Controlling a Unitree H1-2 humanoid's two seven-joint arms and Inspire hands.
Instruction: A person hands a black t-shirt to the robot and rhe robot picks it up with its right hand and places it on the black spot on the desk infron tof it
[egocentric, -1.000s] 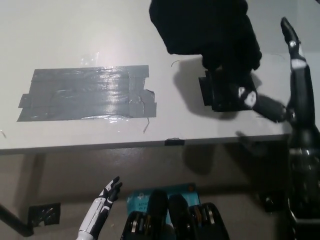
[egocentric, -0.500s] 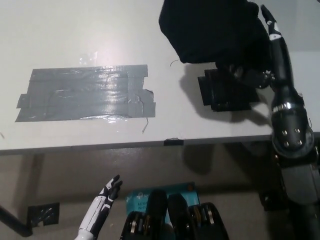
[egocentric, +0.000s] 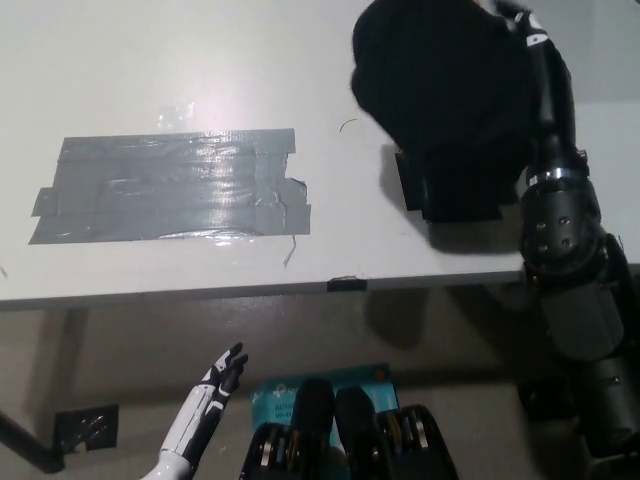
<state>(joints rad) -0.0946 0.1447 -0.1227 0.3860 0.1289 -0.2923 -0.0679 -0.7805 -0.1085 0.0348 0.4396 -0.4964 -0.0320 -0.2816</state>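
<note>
One garment is in play: the shirt (egocentric: 445, 95), a dark bundle at the upper right of the frame, hanging over a black patch (egocentric: 412, 187) on the desk (egocentric: 150, 60) and hiding most of it. The right hand (egocentric: 525, 40) is at the bundle's upper right edge, apparently in contact; its fingers are buried in or behind the cloth, so how far it is closed, and whether it truly holds the shirt, cannot be told. A sliver of a person's hand is visible at the top edge. The left hand (egocentric: 222, 378) rests at the lower left, below the desk edge, fingers apart and empty.

Risks, as judged:
- Insecure grasp: black on black conceals the hold, and the shirt could slip.
- Patch covered: alignment cannot be checked, so the cloth may land partly off it.
- Grey tape (egocentric: 170, 188) at centre left could be mistaken for the target.
</note>
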